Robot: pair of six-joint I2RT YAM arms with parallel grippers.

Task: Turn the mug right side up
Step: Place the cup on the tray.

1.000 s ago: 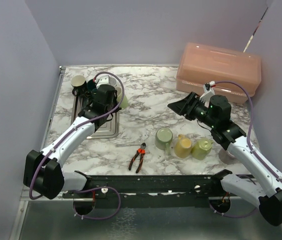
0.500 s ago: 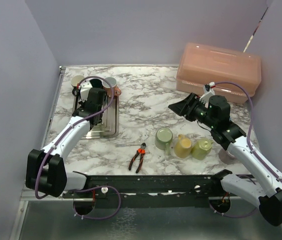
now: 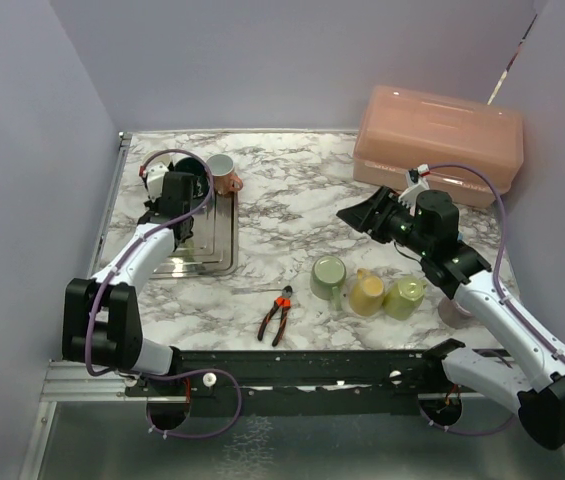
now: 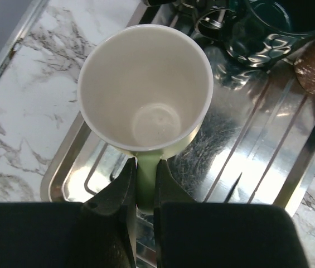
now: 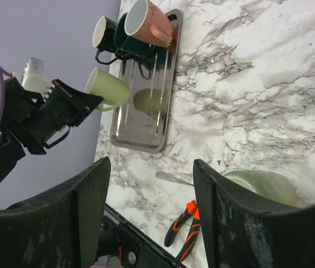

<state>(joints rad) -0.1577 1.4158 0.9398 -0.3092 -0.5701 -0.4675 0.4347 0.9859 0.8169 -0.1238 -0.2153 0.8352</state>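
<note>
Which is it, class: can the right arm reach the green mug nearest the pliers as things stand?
Probably yes. The right gripper hangs open over bare table just beyond the green mug, nothing between them. The yellow mug close beside it might crowd the grasp.

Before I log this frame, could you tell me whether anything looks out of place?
Only the orange-handled pliers on the marble table, left of the three loose mugs, with a thin metal utensil beside them. Nothing looks spilled or broken.
</note>
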